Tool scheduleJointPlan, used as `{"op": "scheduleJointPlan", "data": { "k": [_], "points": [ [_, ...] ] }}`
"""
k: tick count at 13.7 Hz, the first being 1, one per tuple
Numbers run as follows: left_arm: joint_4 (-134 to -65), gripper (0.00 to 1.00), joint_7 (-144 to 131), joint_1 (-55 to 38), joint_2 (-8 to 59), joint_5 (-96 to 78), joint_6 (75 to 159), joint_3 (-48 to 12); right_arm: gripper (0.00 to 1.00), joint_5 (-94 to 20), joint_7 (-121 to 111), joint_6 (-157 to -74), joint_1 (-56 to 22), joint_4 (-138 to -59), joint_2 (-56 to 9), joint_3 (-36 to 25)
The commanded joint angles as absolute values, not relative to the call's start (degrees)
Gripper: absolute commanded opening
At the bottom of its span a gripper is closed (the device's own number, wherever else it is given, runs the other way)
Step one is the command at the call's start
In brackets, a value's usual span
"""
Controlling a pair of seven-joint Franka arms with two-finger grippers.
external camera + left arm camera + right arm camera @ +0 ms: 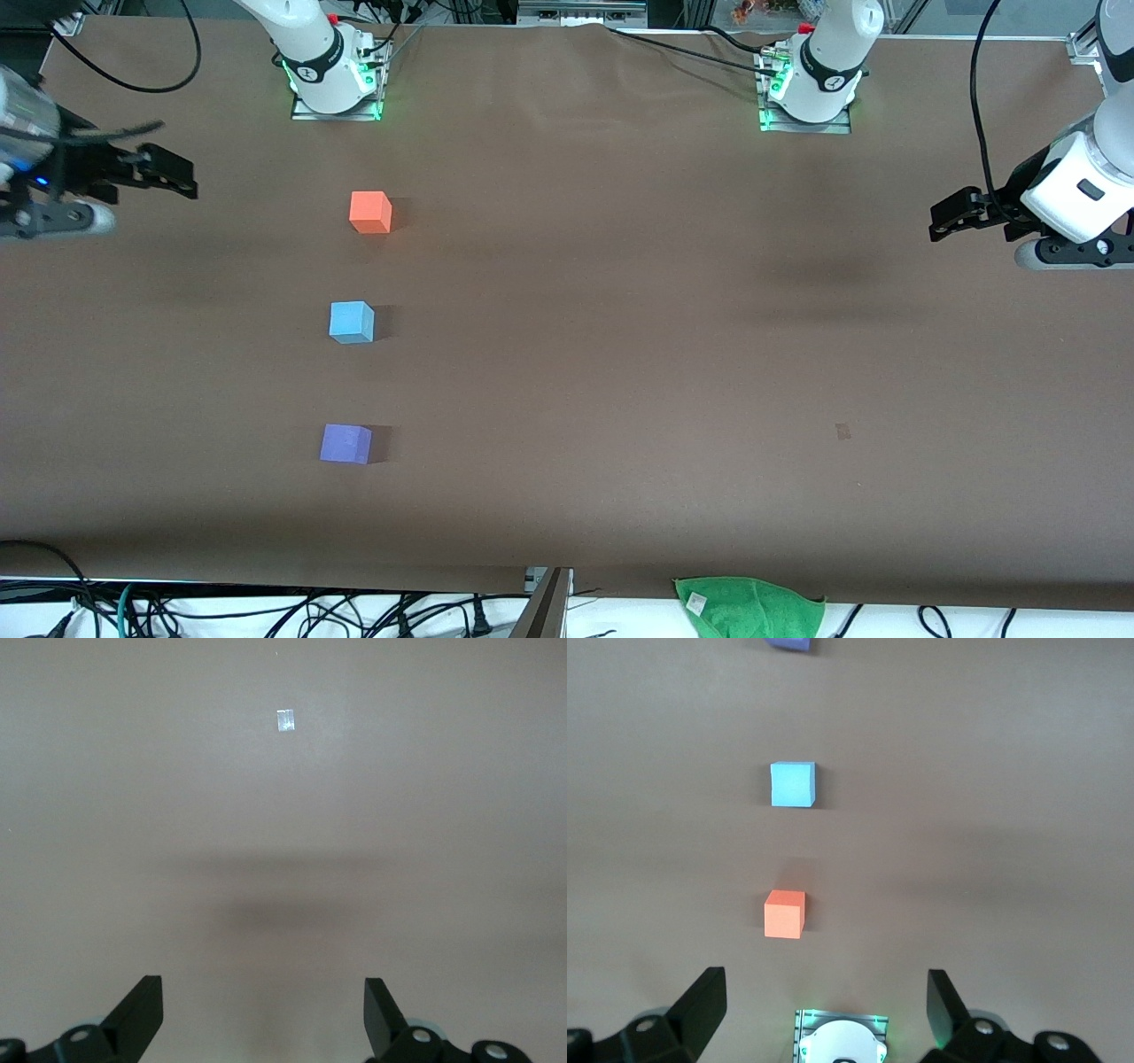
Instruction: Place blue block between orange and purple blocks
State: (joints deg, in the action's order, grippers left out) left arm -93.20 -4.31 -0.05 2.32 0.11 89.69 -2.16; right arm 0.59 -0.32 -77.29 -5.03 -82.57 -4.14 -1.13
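- On the brown counter (620, 354), three small cubes lay in one line at the right arm's end, each well apart from the next one.
- The orange block (370, 212) was the farthest of the three from the front camera, not far from the right arm's base (332, 75).
- The blue block (352, 322) stood between the orange block and the purple block (345, 443), so it was nearer to the front camera than the orange one and farther than the purple one.
- The purple block was the nearest of the three to the front camera; in the right wrist view only its edge showed.
- The right gripper (173, 173) hung in the air over the edge of the counter at the right arm's end, with its fingers spread wide and nothing between them.
- The left gripper (952, 217) hung over the left arm's end of the counter, also spread wide and holding nothing.
- A small pale mark (842, 431) was on the counter toward the left arm's end.
- A green cloth (749, 607) lay at the counter's edge nearest to the front camera.
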Motion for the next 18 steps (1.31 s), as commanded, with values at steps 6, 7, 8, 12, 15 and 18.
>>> {"op": "scheduleJointPlan", "data": {
  "k": [6, 7, 8, 12, 15, 18],
  "points": [
    [-91.4, 1.00, -4.2, -0.1, 3.0, -0.9, 88.5, -2.1, 1.00, 2.9, -0.7, -76.6, -0.4, -86.1, 0.2, 5.5],
    [-91.4, 1.00, -4.2, -0.1, 3.0, -0.9, 88.5, -2.1, 1.00, 2.9, -0.7, -76.3, -0.4, -85.8, -0.2, 5.5],
    [-91.4, 1.00, -4.2, -0.1, 3.0, -0.8, 88.5, -2.1, 1.00, 3.0, -0.6, -76.2, -0.5, -85.6, -0.3, 5.4],
    [-91.4, 1.00, -4.2, -0.1, 3.0, -0.9, 88.7, -2.1, 1.00, 3.1, -0.7, -76.5, -0.4, -85.3, -1.1, 5.2],
    [-91.4, 1.00, -4.2, -0.1, 3.0, -0.9, 88.7, -2.1, 1.00, 3.3, -0.7, -76.7, -0.4, -85.4, -1.1, 5.2],
    [-91.4, 1.00, -4.2, -0.1, 3.0, -0.9, 88.7, -2.1, 1.00, 3.3, -0.7, -76.6, -0.4, -85.3, -1.6, 5.2]
  ]
}}
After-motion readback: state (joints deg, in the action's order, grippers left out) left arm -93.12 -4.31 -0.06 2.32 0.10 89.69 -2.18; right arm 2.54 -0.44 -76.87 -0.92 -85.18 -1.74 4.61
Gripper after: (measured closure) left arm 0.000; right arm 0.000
